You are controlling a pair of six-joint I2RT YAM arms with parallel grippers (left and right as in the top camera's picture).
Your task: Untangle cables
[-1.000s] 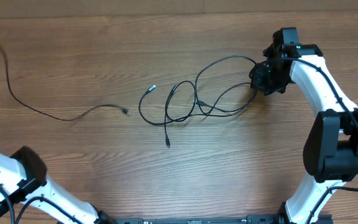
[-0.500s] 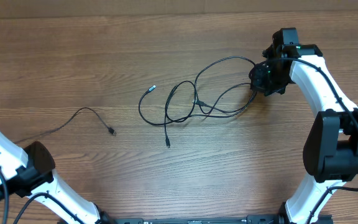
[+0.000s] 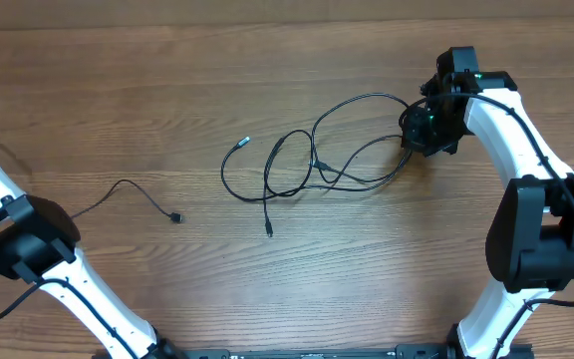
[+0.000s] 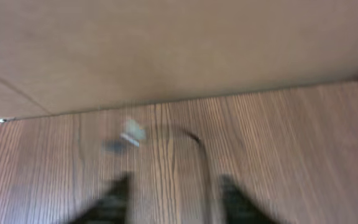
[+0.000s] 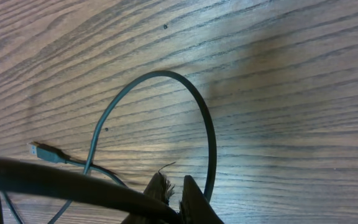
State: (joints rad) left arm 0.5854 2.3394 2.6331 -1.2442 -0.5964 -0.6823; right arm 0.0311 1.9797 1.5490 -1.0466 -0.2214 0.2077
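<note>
A tangle of thin black cables (image 3: 312, 165) lies in loops at the table's middle, with a silvery plug (image 3: 244, 142) and a dark plug (image 3: 268, 231) sticking out. My right gripper (image 3: 413, 140) sits at the tangle's right end. In the right wrist view its fingertips (image 5: 178, 184) are together, with a black strand (image 5: 48, 180) running into them and a loop (image 5: 207, 134) beside them. A separate cable (image 3: 133, 186) lies apart to the left. My left gripper (image 4: 176, 180) is blurred, open and empty above the wood; it does not show in the overhead view.
The left arm's dark elbow (image 3: 30, 239) hangs over the table's left edge, above the loose cable's end. A tan wall (image 4: 166, 43) stands beyond the table in the left wrist view, and a blurred pale plug (image 4: 132, 133) lies before it.
The left arm swung up along the left edge and its gripper opened. The separate cable slid down and left, then settled on the table. The right arm and the tangle kept still.
</note>
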